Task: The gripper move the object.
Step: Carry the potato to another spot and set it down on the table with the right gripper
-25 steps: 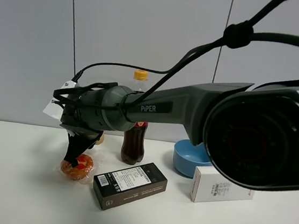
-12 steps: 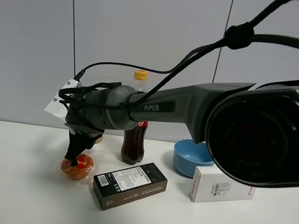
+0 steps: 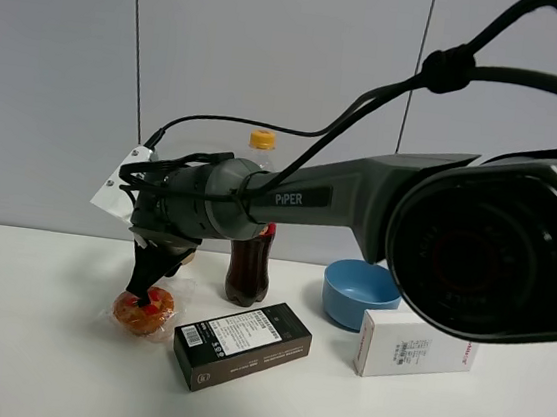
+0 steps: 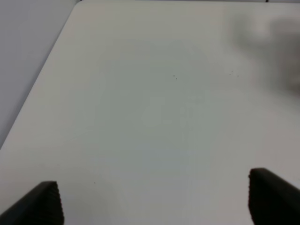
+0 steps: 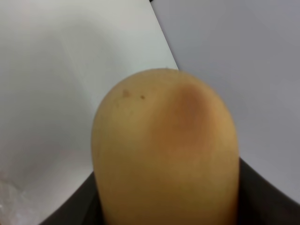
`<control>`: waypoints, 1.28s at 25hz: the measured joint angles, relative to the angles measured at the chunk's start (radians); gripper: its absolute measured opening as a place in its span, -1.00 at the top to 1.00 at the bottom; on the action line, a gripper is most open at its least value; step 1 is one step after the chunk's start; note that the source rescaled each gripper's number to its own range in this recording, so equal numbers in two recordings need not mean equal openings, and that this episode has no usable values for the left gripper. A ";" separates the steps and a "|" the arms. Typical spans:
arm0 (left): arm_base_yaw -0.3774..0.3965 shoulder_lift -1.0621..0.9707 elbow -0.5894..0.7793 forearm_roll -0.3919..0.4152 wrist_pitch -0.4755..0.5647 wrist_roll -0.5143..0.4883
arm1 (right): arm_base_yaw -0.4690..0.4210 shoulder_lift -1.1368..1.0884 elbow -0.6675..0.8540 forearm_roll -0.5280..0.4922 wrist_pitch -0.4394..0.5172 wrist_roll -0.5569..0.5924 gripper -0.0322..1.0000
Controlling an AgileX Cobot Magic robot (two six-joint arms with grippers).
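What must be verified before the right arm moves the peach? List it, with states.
1. Grip: the peach sits between the right gripper's jaws: ok.
2. Clearance over the wrapped muffin: the fingertip overlaps it in the high view: cannot tell.
3. Gap to the cola bottle, which the arm crosses in front of: cannot tell.
4. Other arm: the left gripper is open, holding nothing, over the table: ok.

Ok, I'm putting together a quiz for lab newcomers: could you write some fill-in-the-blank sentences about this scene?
1. The cola bottle has a ___ cap.
2. The bowl behind the white box is ___.
3. The left gripper has its jaws ___.
4. The right gripper grips a round yellow-orange ___.
Missing words: yellow; blue; open; peach.
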 joint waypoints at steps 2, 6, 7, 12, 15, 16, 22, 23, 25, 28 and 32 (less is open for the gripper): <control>0.000 0.000 0.000 0.000 0.000 0.000 | 0.000 0.000 0.000 0.001 0.000 0.000 0.36; 0.000 0.000 0.000 0.000 0.000 0.000 | 0.000 0.000 0.000 0.001 0.000 0.000 0.14; 0.000 0.000 0.000 0.000 0.000 0.000 | 0.000 0.000 0.000 0.001 0.000 0.001 0.13; 0.000 0.000 0.000 0.000 0.000 0.000 | 0.000 0.000 0.000 0.016 0.011 0.007 0.07; 0.000 0.000 0.000 0.000 0.000 0.000 | 0.000 0.000 0.000 0.026 0.026 0.007 0.06; 0.000 0.000 0.000 0.000 0.000 0.000 | 0.000 0.000 0.000 0.027 0.026 0.007 0.05; 0.000 0.000 0.000 0.000 0.000 0.000 | 0.001 0.000 0.000 0.027 0.029 0.007 0.05; 0.000 0.000 0.000 0.000 0.000 0.000 | 0.001 0.000 0.000 0.027 0.029 0.007 0.04; 0.000 0.000 0.000 0.000 0.000 0.000 | 0.003 0.000 0.000 0.027 0.030 0.007 0.01; 0.000 0.000 0.000 0.000 0.000 0.000 | 0.004 0.000 0.000 0.027 0.032 0.011 -0.18; 0.000 0.000 0.000 0.000 0.000 0.000 | 0.004 0.000 0.000 0.027 0.057 0.025 -0.34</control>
